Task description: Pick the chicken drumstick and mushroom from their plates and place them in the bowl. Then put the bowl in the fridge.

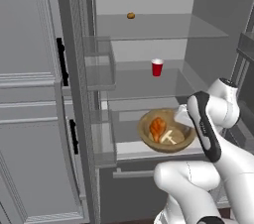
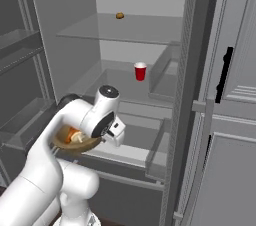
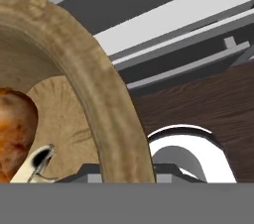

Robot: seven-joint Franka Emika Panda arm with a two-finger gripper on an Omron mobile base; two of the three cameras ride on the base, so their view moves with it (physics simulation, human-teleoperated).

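Bowl (image 1: 166,138): brown wood, speckled tan rim, lighter grained interior. Chicken drumstick (image 1: 157,128): glossy orange-brown with darker mottling. Mushroom (image 1: 168,137): pale cream. Fridge (image 1: 149,34): grey walls, translucent glass shelves, grey handles. Cup (image 1: 157,67): red, white rim.

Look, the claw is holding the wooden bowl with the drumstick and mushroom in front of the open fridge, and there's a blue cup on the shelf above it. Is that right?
Almost. The cup is red, not blue, as the left base view shows. The rest holds: the claw grips the rim of the wooden bowl, with the drumstick and mushroom in it, in front of the open fridge.
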